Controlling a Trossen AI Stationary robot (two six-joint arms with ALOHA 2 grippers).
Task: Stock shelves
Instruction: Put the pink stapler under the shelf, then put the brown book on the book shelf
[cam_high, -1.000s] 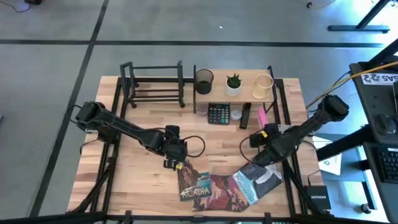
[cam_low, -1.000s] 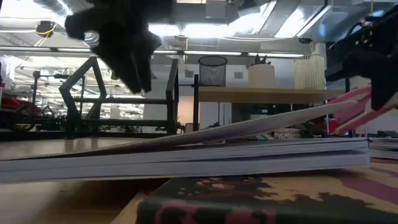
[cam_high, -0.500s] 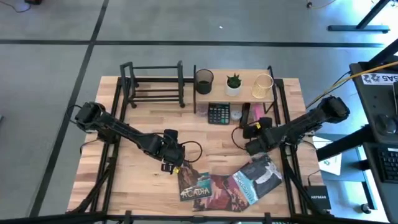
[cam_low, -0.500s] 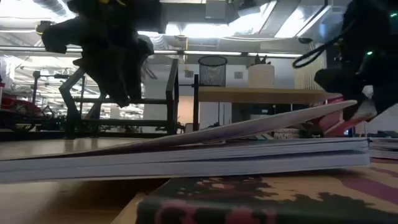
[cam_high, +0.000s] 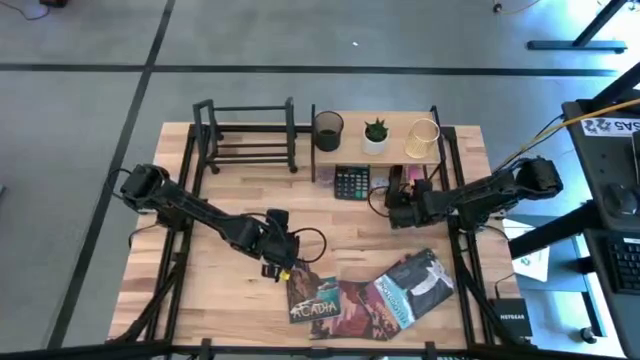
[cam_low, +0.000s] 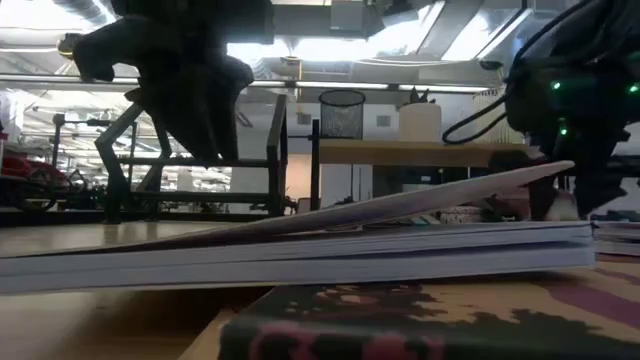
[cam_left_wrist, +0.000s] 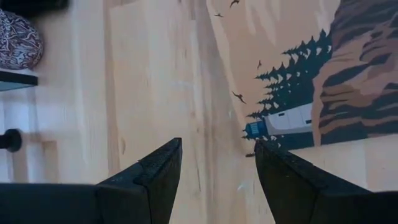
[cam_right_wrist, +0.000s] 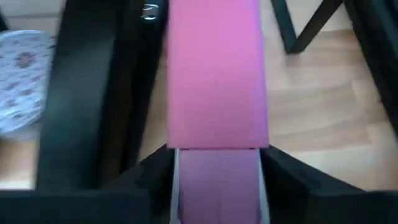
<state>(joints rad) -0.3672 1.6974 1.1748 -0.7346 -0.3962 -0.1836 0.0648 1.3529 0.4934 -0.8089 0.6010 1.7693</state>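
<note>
Left fingers (cam_left_wrist: 214, 180) spread; right fingers (cam_right_wrist: 214, 163) clamped.

two shelves: one black metal-bar book rack (cam_high: 247, 137) and one light-wood board shelf (cam_high: 378, 152). three things on top of the board: one black mesh cup (cam_high: 328, 130), one small green plant (cam_high: 375, 134), one pale wire cup (cam_high: 422, 138). one calculator (cam_high: 351, 183) and one round patterned thing (cam_high: 380, 184) under the board. one pink book (cam_right_wrist: 214, 74). three books flat near the front edge: one with trees (cam_high: 312, 293), one dark red (cam_high: 352, 308), one blue and black (cam_high: 414, 287). two dark arms, with one left gripper (cam_left_wrist: 214, 171) and one right gripper (cam_right_wrist: 216, 163).
</note>
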